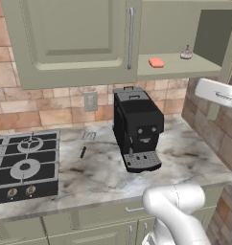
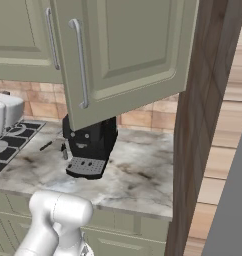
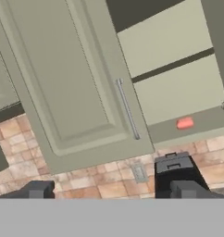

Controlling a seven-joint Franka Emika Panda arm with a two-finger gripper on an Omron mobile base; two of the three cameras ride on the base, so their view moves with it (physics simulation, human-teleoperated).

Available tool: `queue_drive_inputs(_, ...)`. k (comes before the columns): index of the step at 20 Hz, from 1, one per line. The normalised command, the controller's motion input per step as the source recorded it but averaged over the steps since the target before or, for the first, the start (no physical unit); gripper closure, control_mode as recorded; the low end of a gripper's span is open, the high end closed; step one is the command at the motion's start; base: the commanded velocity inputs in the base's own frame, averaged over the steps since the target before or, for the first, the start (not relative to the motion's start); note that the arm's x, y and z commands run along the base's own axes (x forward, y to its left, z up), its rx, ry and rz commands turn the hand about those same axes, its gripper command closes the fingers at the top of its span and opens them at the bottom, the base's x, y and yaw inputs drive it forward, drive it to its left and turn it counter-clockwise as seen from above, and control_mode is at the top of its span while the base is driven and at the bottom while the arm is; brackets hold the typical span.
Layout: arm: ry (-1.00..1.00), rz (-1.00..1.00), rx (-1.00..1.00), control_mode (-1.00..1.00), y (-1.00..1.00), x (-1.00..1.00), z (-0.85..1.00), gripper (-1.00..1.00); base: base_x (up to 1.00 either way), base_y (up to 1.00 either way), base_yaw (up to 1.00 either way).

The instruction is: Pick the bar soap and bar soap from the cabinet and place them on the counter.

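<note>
Gripper (image 3: 111, 190) open, holding nothing, facing the cabinet (image 3: 77, 83). Red soap (image 1: 156, 62) on cabinet's bottom shelf, above the coffee machine (image 1: 137, 127).

We see the cabinet (image 1: 75, 43) finished in matt sage-green paint, its panelled doors smooth, each with a long handle (image 1: 131, 38) of brushed silver metal. On its lower shelf, the bar soap (image 1: 156, 62) looks smooth and waxy, coral-red with a soft sheen. Below the cabinet, the counter (image 1: 185, 158) reads as polished marbled stone, beige-grey with dark veins. On the counter, the coffee machine (image 1: 137, 127) appears to be black plastic, mostly matt. Left of the machine, the hob (image 1: 23, 162) is glossy black. Behind the counter, the wall tiles (image 1: 55, 110) look like rough terracotta with pale grout.
</note>
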Motion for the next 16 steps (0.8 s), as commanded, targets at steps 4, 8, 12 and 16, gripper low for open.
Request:
queue_drive_inputs(4,0.10,-0.02,-0.15,-1.00,0.13,0.00,-0.02,-1.00,0.00,0.00,0.00)
queue_drive_inputs(8,0.19,-0.06,-0.14,-1.00,0.23,0.16,0.00,-1.00,0.00,0.00,0.00)
queue_drive_inputs(12,0.23,-0.14,-0.05,-1.00,0.27,0.18,0.00,-1.00,0.00,0.00,0.00)
queue_drive_inputs(16,0.07,-0.08,-0.06,-1.00,0.12,0.13,0.00,-1.00,0.00,0.00,0.00)
